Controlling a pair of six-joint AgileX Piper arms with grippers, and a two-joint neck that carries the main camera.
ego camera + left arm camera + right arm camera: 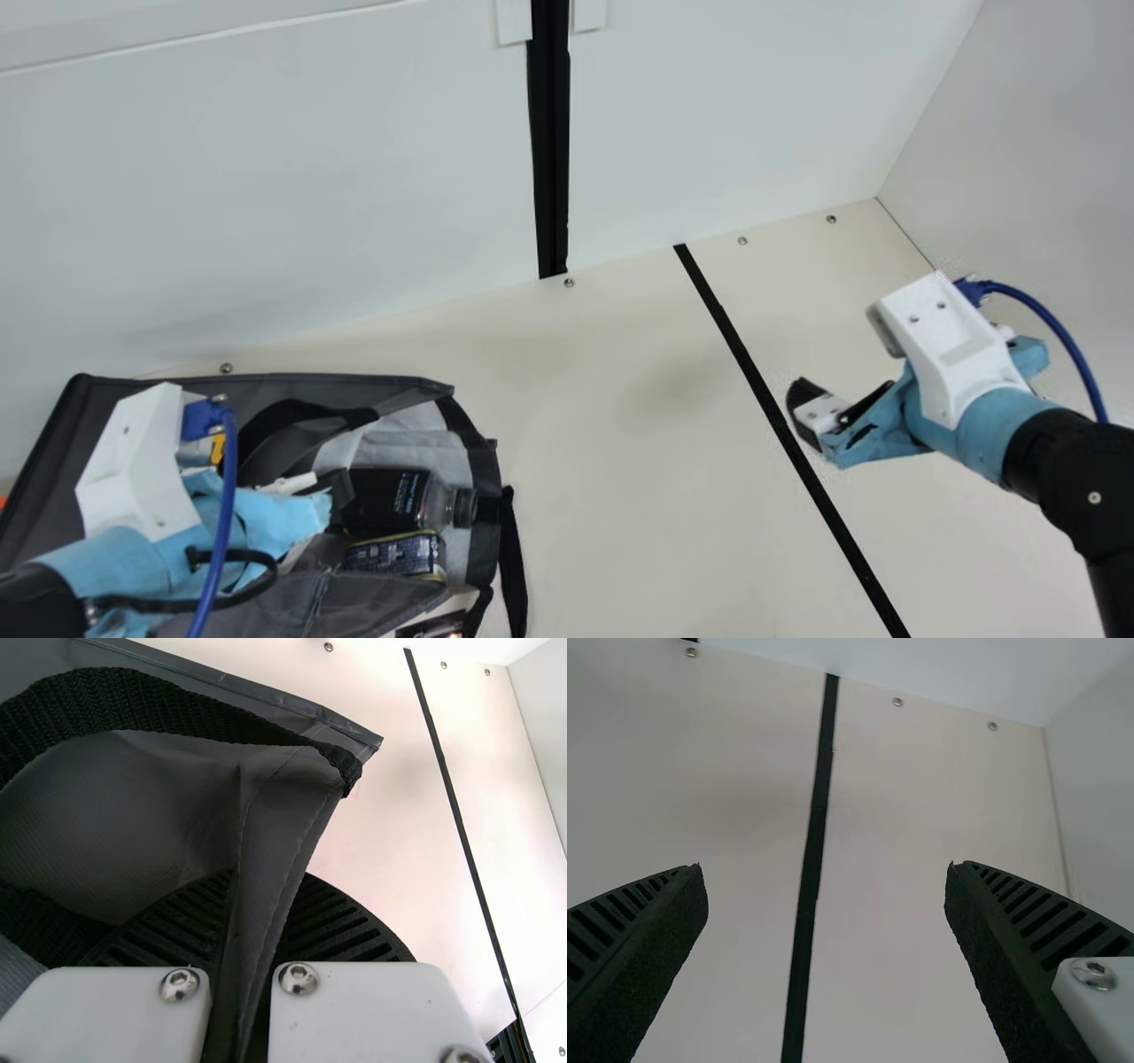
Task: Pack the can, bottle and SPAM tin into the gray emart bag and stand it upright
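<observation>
On the cream table, taking the main view as my clock, the gray emart bag lies on its side at eight, its mouth toward three. My right gripper is between three and four, above the table near the black stripe; its wrist view shows the ribbed fingers spread wide with nothing between them. My left gripper is at eight, over the bag; where the main view gives me its blue wrapping, its wrist view gives me the fingers closed on a fold of gray fabric, with the black webbing handle arching beyond. The main view also looks into the bag: the clear bottle, black-labelled, lies with its dark cap toward three, and just beside it, on its six o'clock side, lies a dark printed tin with yellowish rims. I can't tell whether that's the SPAM or the can.
</observation>
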